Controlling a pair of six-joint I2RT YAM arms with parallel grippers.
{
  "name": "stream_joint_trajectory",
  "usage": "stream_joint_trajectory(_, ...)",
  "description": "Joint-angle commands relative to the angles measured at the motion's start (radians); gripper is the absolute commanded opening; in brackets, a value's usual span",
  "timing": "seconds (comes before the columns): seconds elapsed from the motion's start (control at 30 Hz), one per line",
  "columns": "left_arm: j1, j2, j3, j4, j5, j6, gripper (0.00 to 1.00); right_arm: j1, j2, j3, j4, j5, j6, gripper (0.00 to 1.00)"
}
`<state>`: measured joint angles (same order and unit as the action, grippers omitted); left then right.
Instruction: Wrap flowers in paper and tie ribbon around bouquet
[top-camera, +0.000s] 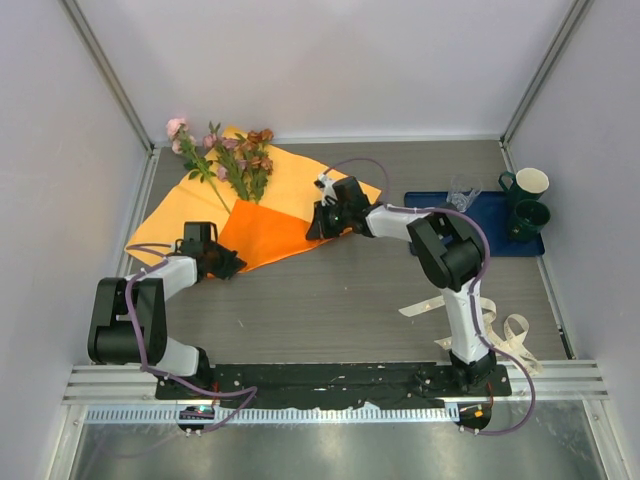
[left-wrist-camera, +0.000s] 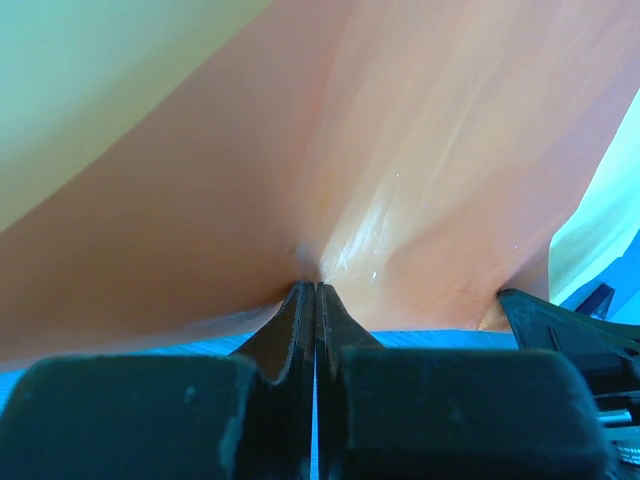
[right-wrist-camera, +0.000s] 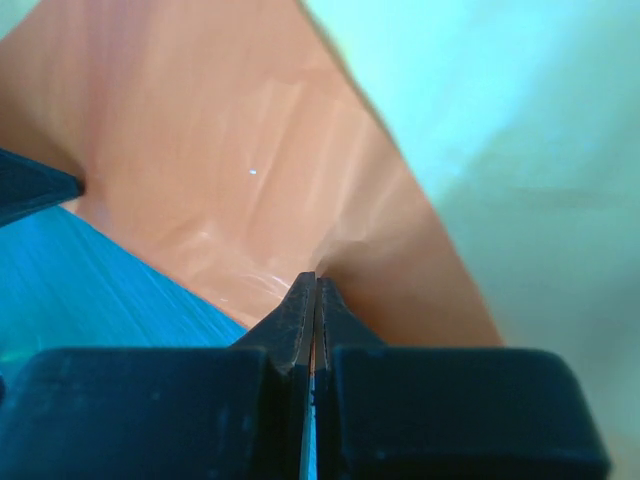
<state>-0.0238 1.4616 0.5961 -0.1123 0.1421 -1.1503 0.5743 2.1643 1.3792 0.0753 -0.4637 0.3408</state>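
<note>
Where the paper (top-camera: 178, 215) lies at the far left of the table (top-camera: 340, 300), with its near flap folded over in brighter orange, one edge of that flap is pinched by the left gripper (left-wrist-camera: 315, 292) and the opposite edge by the right gripper (right-wrist-camera: 315, 282), both pairs of jaws pressed tight on the sheet. The flowers (top-camera: 238, 162) are laid on the paper with blooms toward the back wall and stems apparently under the fold. A blue tray (top-camera: 470, 238) with two green mugs (top-camera: 530, 200) stands well to the right, and the ribbon (top-camera: 505, 330) is heaped beside the right arm's base. The paper's left corner reaches the table edge by the side wall, and open tabletop is seen between the arms
</note>
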Motion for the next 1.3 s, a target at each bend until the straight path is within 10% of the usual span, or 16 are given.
stream_joint_trajectory(0.0,0.013,0.016,-0.045,-0.145,-0.075,0.032,0.0,-0.017,-0.107,-0.011,-0.121,0.076,-0.102,0.11)
stream_joint_trajectory(0.27,0.013,0.014,-0.048,-0.145,-0.067,0.031,0.0,-0.056,-0.348,-0.16,-0.103,0.138,0.036,0.52)
stream_joint_trajectory(0.43,0.012,0.013,-0.055,-0.139,-0.064,0.031,0.0,-0.001,-0.311,-0.183,0.029,0.008,0.116,0.53)
stream_joint_trajectory(0.77,0.013,-0.014,-0.076,-0.125,-0.064,0.04,0.0,0.141,-0.025,0.049,0.043,0.002,0.106,0.0)
stream_joint_trajectory(1.27,0.064,-0.102,-0.084,-0.151,-0.036,0.049,0.04,0.131,-0.009,0.009,0.052,0.004,0.152,0.0)
